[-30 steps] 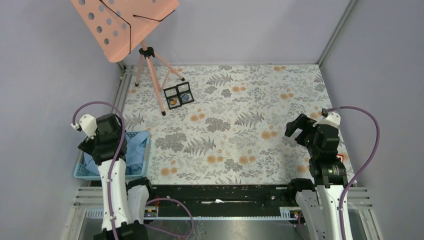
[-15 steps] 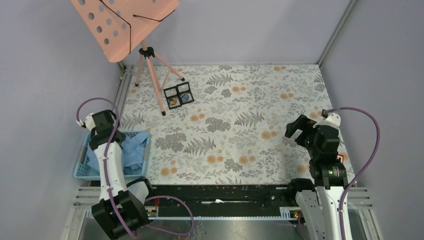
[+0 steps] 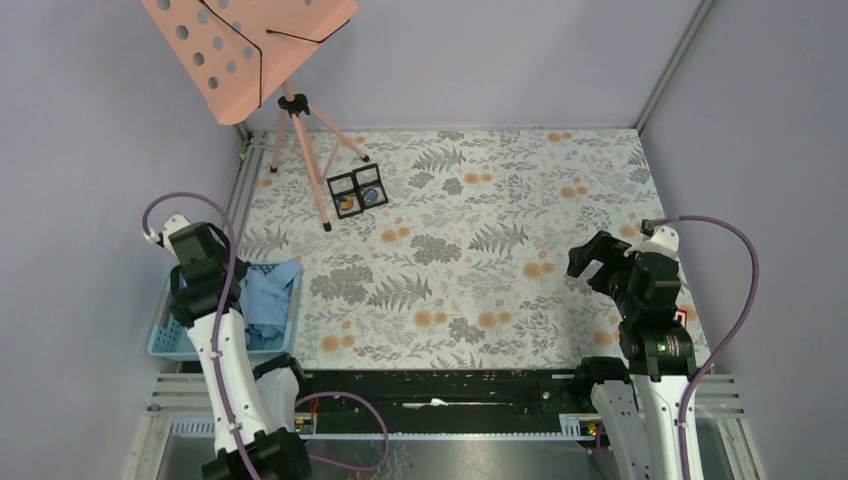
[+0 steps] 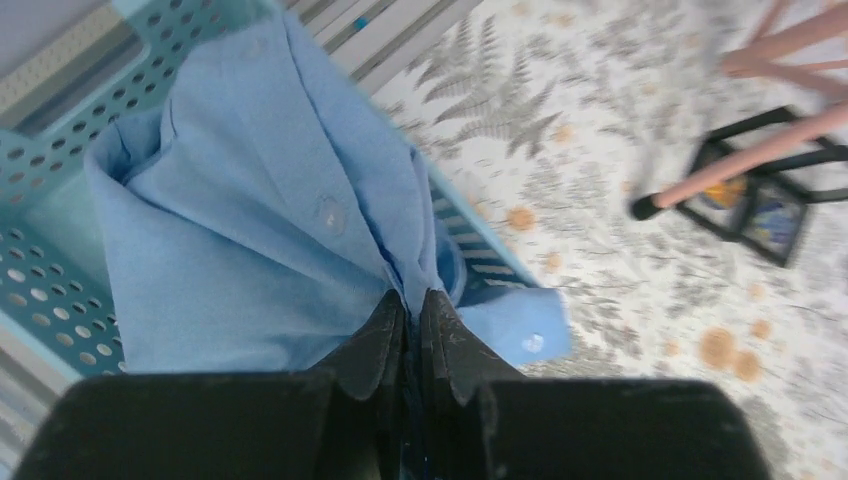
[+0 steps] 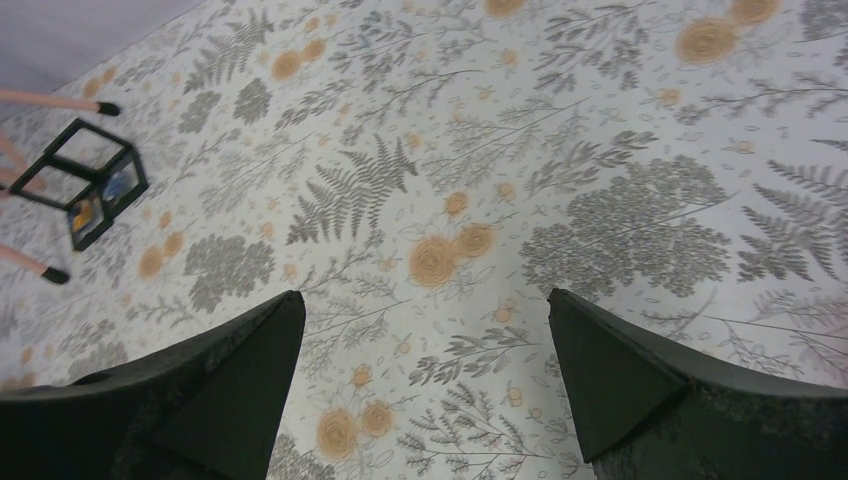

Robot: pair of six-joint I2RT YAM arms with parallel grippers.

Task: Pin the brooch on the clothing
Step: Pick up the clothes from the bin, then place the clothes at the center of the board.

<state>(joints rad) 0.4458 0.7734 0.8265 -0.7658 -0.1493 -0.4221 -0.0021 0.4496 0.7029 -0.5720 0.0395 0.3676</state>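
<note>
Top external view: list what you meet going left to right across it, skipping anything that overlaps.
shirt → black four-compartment case → right arm. The pink music stand spans the first two, so it is left out.

We list: shirt, thin woven cloth, matt, softly creased; basket, perforated plastic, smooth, faint sheen; table cover, printed, matt; music stand, smooth pink perforated sheet; left gripper, matt black.
</note>
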